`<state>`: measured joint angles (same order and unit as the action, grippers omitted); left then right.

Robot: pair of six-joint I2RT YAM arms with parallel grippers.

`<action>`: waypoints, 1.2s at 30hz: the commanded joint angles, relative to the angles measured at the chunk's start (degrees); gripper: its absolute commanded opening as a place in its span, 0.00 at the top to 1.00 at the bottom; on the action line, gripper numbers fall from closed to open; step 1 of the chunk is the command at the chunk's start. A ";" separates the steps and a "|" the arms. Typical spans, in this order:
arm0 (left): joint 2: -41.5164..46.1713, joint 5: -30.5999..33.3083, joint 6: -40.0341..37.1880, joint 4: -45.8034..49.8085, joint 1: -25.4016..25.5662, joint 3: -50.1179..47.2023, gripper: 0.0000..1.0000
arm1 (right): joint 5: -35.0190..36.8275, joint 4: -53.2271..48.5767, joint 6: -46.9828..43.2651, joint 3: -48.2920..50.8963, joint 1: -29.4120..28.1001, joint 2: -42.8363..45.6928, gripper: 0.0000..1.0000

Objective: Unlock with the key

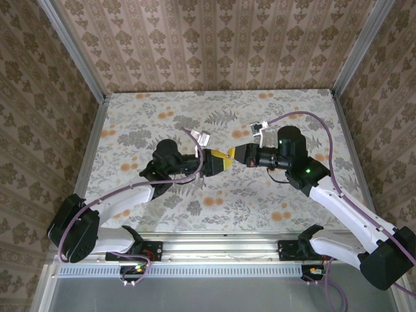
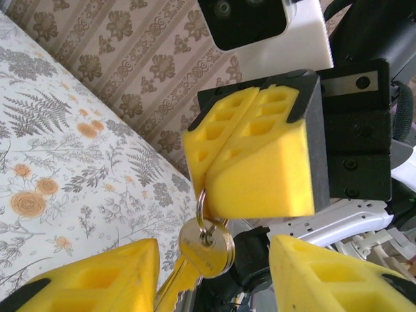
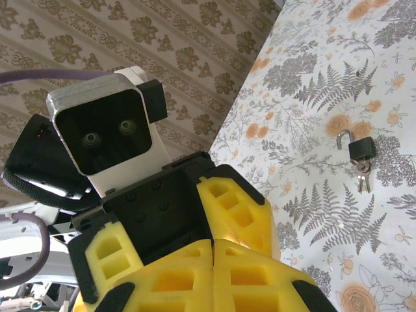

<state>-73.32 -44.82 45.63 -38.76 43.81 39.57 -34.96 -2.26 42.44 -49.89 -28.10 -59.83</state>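
Observation:
Over the table's middle, my right gripper is shut on a metal key ring, its yellow pads pressed together. Two or three brass keys dangle from the ring. My left gripper faces it and is open, one finger on each side of the hanging keys without touching them. In the right wrist view my right gripper has no gap between its pads. A small black padlock lies on the table with its shackle raised and small keys at its base.
Patterned walls close in the floral table on three sides, with metal posts at the corners. The arms' cables arc above the table. A dark part sits just behind the hanging keys.

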 commanded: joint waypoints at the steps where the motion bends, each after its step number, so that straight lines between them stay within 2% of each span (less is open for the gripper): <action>1: 2.03 -0.52 -0.79 1.44 -0.13 1.07 0.46 | -0.55 1.25 0.32 0.05 0.50 1.10 1.00; 5: 1.70 -0.81 -0.64 1.67 -0.13 1.26 0.53 | -0.89 2.30 1.13 0.49 0.50 0.55 1.00; 9: 1.25 -0.76 -0.63 2.22 -0.24 1.30 0.55 | -0.88 2.33 1.16 0.76 0.59 0.33 1.00; 11: 1.25 -0.72 -0.67 2.52 -0.46 1.12 0.62 | -0.57 2.30 1.18 0.97 0.59 0.33 1.00; 15: 1.24 -0.36 -0.22 2.59 -0.83 0.77 0.64 | -0.54 2.68 1.41 1.24 0.59 -0.09 1.00; 17: 1.36 -0.38 -0.27 3.12 -1.14 0.77 0.70 | -0.55 2.71 1.42 1.37 0.59 -0.26 1.00; 23: 1.69 -0.01 -0.90 5.67 -1.91 0.44 0.78 | -0.56 3.31 1.85 2.46 0.59 -0.81 1.00; 25: 1.60 -0.18 -0.67 5.37 -1.89 0.33 0.83 | -0.46 3.73 2.04 2.77 0.59 -0.81 1.00; 36: 1.51 -0.80 -0.72 7.38 -2.33 0.07 0.89 | -0.03 3.92 1.73 3.13 1.11 -1.03 1.00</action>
<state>-72.69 -44.86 45.39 -32.27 42.22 39.57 -34.92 -0.14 43.75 -47.33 -27.35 -60.84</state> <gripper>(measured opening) 0.116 0.040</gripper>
